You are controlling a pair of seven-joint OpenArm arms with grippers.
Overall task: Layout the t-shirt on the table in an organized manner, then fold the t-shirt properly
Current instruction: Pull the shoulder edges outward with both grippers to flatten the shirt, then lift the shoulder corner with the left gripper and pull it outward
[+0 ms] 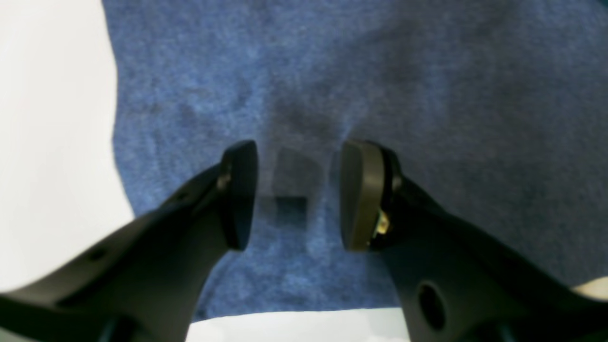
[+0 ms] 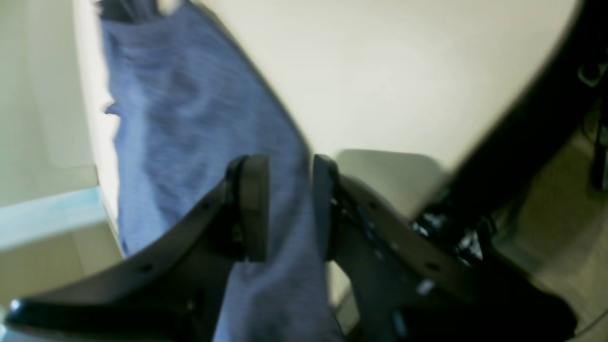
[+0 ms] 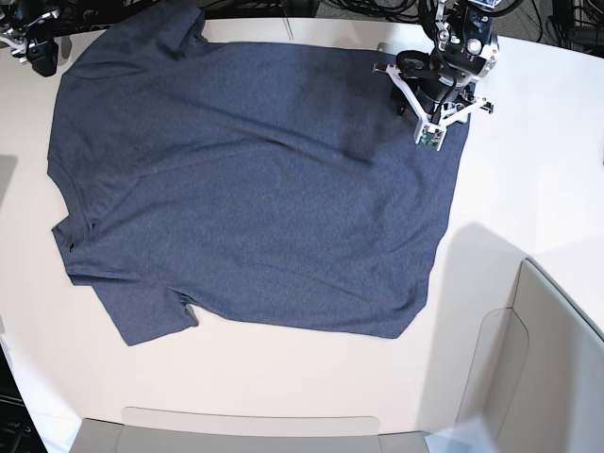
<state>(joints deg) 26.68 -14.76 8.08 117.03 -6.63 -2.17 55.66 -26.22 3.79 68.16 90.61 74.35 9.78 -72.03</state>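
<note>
The dark blue t-shirt (image 3: pixel 255 189) lies spread mostly flat across the off-white table (image 3: pixel 528 189), with sleeves toward the left and gentle wrinkles. My left gripper (image 3: pixel 427 118) hovers over the shirt's far right corner. In the left wrist view the left gripper (image 1: pixel 297 190) is open just above the t-shirt (image 1: pixel 427 95), with nothing between the fingers and bare table (image 1: pixel 47 142) beside it. My right gripper (image 3: pixel 38 52) sits at the far left corner. In the right wrist view the right gripper (image 2: pixel 289 209) is part open above the edge of the t-shirt (image 2: pixel 180 118) on the table (image 2: pixel 403 71).
A grey-beige bin wall (image 3: pixel 557 377) rises at the near right, and a low translucent panel (image 3: pixel 245 425) runs along the near edge. Dark cables (image 3: pixel 377 8) lie beyond the far edge. Bare tabletop shows to the right of the shirt and in front of it.
</note>
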